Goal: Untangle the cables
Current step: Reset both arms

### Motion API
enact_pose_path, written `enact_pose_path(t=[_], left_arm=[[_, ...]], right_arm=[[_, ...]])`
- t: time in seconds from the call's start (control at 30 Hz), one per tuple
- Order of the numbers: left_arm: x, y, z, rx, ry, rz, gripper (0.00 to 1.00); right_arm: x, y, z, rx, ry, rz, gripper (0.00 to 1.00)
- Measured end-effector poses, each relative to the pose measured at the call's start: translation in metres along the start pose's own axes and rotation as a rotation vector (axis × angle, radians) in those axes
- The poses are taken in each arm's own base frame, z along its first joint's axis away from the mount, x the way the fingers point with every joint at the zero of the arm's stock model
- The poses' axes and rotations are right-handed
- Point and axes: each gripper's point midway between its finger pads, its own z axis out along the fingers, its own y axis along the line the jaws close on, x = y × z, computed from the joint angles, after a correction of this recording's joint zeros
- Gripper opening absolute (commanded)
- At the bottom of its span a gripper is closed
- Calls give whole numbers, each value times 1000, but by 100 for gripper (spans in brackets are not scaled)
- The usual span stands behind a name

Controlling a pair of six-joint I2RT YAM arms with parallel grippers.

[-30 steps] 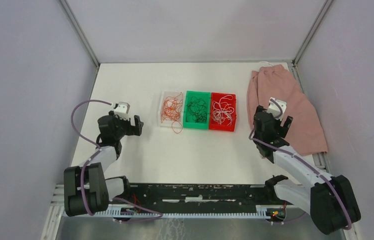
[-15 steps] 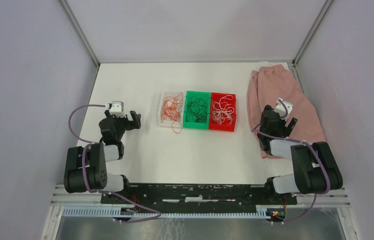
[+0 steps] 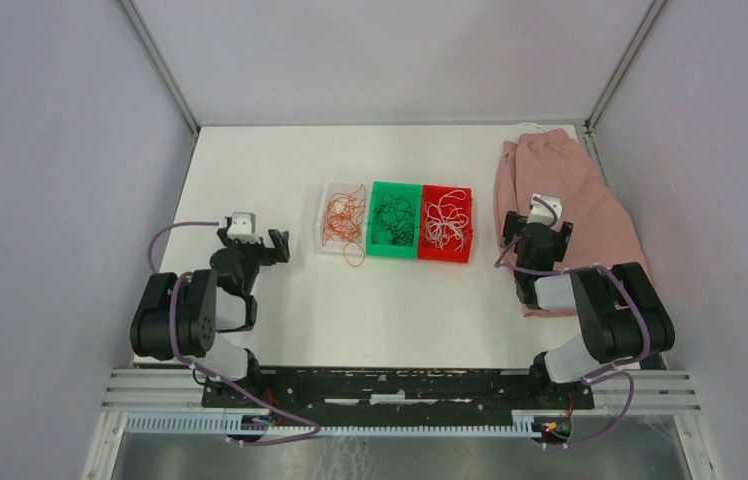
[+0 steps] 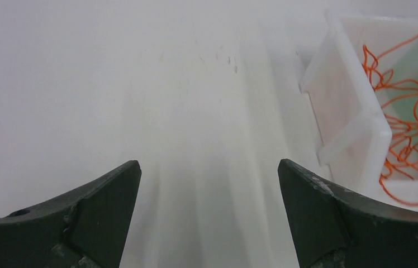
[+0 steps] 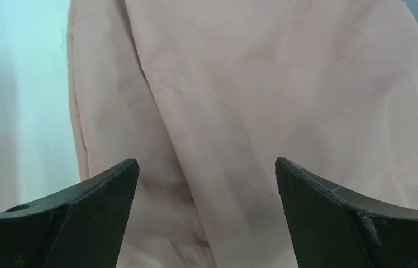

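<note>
Orange-red cables (image 4: pixel 405 128) are lying in the white bin (image 4: pixel 352 123) beside the released left gripper (image 4: pixel 209 184); only overhead are black cables (image 3: pixel 394 220) and white cables (image 3: pixel 446 224) showing, binned alongside. The right gripper (image 5: pixel 207 178) is gaping over pink cloth (image 5: pixel 251 84).

My left gripper (image 4: pixel 209 173) has bare table (image 4: pixel 112 84) at twelve o'clock; a white bin (image 4: pixel 346 111) blocks two o'clock. Under my right gripper (image 5: pixel 207 167), pink cloth (image 5: pixel 262 84) crowds in, maybe touching.

You have three trays: one white tray (image 3: pixel 343 184), one green tray (image 3: pixel 395 185), one red tray (image 3: pixel 445 256). The cables (image 3: pixel 393 222) come in three colours (orange, black, white). One pink cloth (image 3: pixel 590 200); two grippers, left gripper (image 3: pixel 253 243) and right gripper (image 3: pixel 538 230).
</note>
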Motion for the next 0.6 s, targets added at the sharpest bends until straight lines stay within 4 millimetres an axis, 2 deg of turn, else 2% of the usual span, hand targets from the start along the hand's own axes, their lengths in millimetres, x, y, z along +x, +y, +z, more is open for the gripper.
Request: enact_pose_path(t=[0.1, 0.17, 0.6], left_arm=[[-17, -1, 20, -12, -25, 13, 99], [-24, -5, 25, -10, -39, 18, 99], [-12, -3, 23, -33, 6, 13, 99]], right_arm=[[-4, 4, 1, -27, -20, 2, 99], [-6, 6, 1, -39, -26, 2, 99], [-9, 13, 1, -81, -38, -10, 99]])
